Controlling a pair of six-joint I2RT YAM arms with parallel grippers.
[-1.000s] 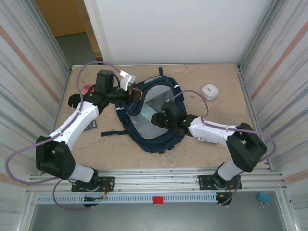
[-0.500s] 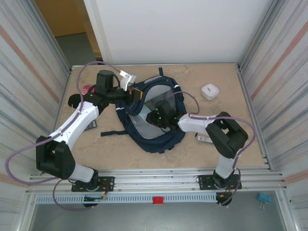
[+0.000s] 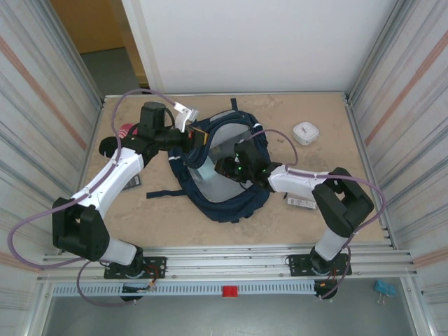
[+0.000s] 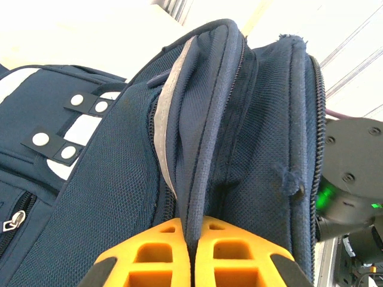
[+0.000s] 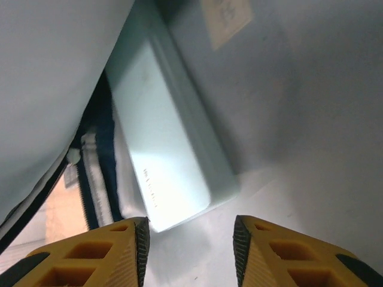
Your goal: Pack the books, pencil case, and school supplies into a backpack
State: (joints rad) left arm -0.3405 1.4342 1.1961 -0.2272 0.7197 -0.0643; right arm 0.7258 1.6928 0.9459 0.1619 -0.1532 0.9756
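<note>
The navy backpack [image 3: 227,192] lies in the middle of the table with its mouth held wide. My left gripper [image 3: 193,137] is shut on the backpack's padded rim [image 4: 203,149], which runs between the orange fingers [image 4: 152,251]. My right gripper [image 3: 222,166] is inside the backpack, open, with nothing between its fingertips [image 5: 190,251]. Just ahead of it a pale teal flat case [image 5: 164,137] lies on the grey lining, also seen as a pale patch [image 3: 208,170] from above. A dark flat rectangle [image 3: 133,183] peeks out beside my left forearm; I cannot tell whether it is a book.
A small white box [image 3: 306,131] sits at the back right. A flat white and black item [image 3: 302,202] lies under my right forearm. Something red [image 3: 126,129] shows behind my left arm. Ribbed walls close in both sides of the table.
My right arm's elbow swung in toward the backpack, then partly back out, while its gripper stayed inside the opening. My left arm kept its hold on the rim.
</note>
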